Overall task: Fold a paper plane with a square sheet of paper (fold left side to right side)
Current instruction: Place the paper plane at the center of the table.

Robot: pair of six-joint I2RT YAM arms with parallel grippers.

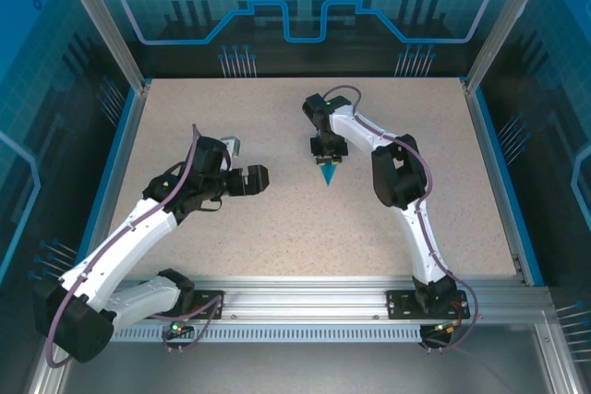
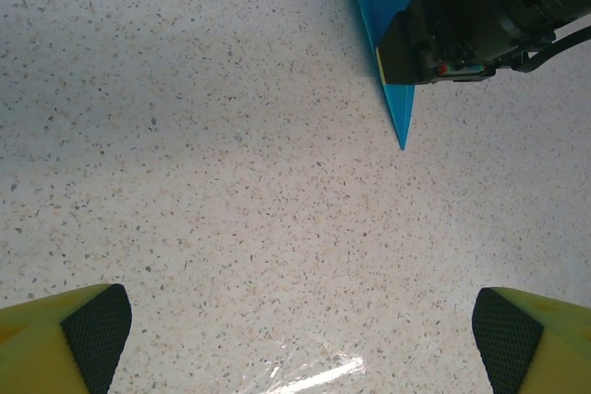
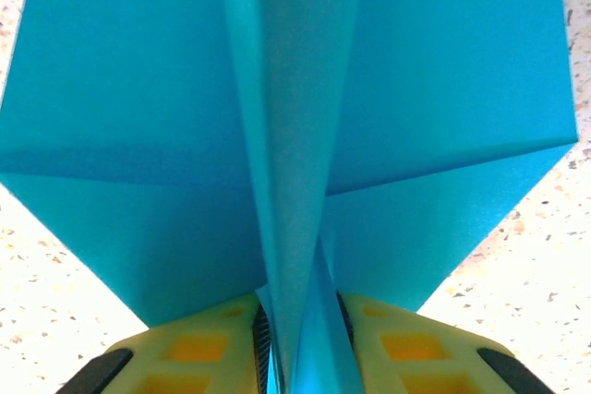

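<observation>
The square sheet of paper shows here folded into a teal-blue paper plane [image 1: 328,173], a slim dart near the middle of the table with its nose toward the arm bases. Its wings [image 3: 138,89] spread wide in the right wrist view. My right gripper [image 1: 327,149] is on the plane's front half. The plane's centre fold runs between the yellow fingers [image 3: 199,348] of the right gripper [image 3: 300,339], and the jaws stand slightly apart around it. My left gripper [image 1: 263,179] hangs to the left of the plane, wide open [image 2: 300,334], nothing between its pads [image 2: 92,329]. From there I see the plane [image 2: 388,6] and the right gripper [image 2: 406,53].
The speckled beige table [image 1: 231,228] has blue rails on both sides and a metal beam at its near edge. A shiny patch of clear film [image 2: 314,376] lies on the surface under the left gripper. The right arm's elbow [image 1: 397,177] rises to the right of the plane.
</observation>
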